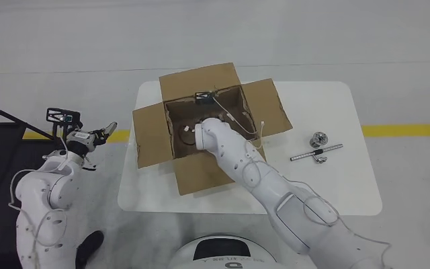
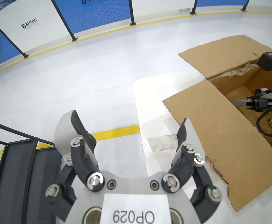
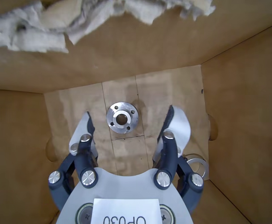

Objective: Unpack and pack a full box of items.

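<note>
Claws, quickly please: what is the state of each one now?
Left claw: open, holding nothing.
Right claw: open, empty, inside the box above a metal flange.

Industrial hall, yellow floor line, blue partition panels

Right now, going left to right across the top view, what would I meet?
left gripper → open cardboard box → round metal part
</note>
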You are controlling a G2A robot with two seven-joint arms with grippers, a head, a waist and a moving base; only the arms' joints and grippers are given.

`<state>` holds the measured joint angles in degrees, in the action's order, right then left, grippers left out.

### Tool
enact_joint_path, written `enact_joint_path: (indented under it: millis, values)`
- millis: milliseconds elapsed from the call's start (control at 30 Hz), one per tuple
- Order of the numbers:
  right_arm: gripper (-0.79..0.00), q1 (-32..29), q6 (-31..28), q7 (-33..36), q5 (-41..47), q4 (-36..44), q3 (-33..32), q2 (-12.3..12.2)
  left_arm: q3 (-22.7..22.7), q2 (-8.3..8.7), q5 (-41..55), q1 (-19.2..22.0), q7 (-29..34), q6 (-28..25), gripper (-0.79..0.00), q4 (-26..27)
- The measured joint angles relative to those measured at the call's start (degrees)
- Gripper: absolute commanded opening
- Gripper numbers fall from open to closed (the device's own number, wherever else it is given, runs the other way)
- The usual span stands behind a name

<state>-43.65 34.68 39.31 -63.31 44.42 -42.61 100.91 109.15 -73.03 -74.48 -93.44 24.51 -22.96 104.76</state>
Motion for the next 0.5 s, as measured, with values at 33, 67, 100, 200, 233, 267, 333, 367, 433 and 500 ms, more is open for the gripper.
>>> enact_joint_path:
  millis: [33, 67, 100, 200, 233, 267, 333, 367, 433, 500]
  values:
    - [-0.382, -0.01, -0.42, 0.46, -0.65, -0.22, 0.26, 0.0, -0.93, 0.0, -1.02, 0.32, 0.26, 0.7, 0.0, -0.13]
    - [-0.382, -0.02, -0.74, 0.9, -1.33, -0.44, 0.52, 0.06, -2.25, -0.01, -2.56, 0.75, 0.35, 1.55, 0.0, -0.34]
    - [-0.36, -0.06, -0.92, 1.11, -1.66, -0.54, 0.66, 0.13, -3.28, -0.02, -3.74, 1.06, 0.33, 2.11, 0.0, -0.54]
    - [-0.351, -0.3, -1.25, 1.23, -2.29, -0.65, 0.76, 0.3, -6.61, -0.05, -7.1, 2.18, 0.15, 3.22, 0.0, -1.19]
    - [-0.339, -0.43, -1.34, 1.1, -2.4, -0.56, 0.64, 0.3, -7.54, -0.05, -7.94, 2.53, 0.18, 3.35, 0.0, -1.32]
    - [-0.308, -0.67, -1.49, 0.86, -2.59, -0.32, 0.4, 0.25, -8.83, -0.05, -9.04, 3.01, 0.33, 3.44, 0.0, -1.55]
    - [-0.249, -1.21, -1.78, 0.45, -2.97, 0.39, -0.09, 0.05, -10.83, -0.09, -10.84, 3.83, 0.54, 3.94, 0.0, -2.1]
    - [-0.197, -1.76, -1.99, 0.14, -3.36, 1.16, -0.45, -0.16, -12.19, -0.13, -11.98, 4.42, 0.69, 4.37, 0.0, -2.61]
    - [-0.157, -2.91, -2.24, -0.43, -4.15, 2.84, -1.07, -0.59, -14.11, -0.2, -13.57, 5.3, 1.0, 5.14, 0.0, -3.46]
    - [-0.108, -4.96, -2.85, -1.4, -5.39, 5.93, -1.98, -1.31, -16.12, -0.28, -15.03, 6.24, 1.28, 5.97, 0.0, -4.39]
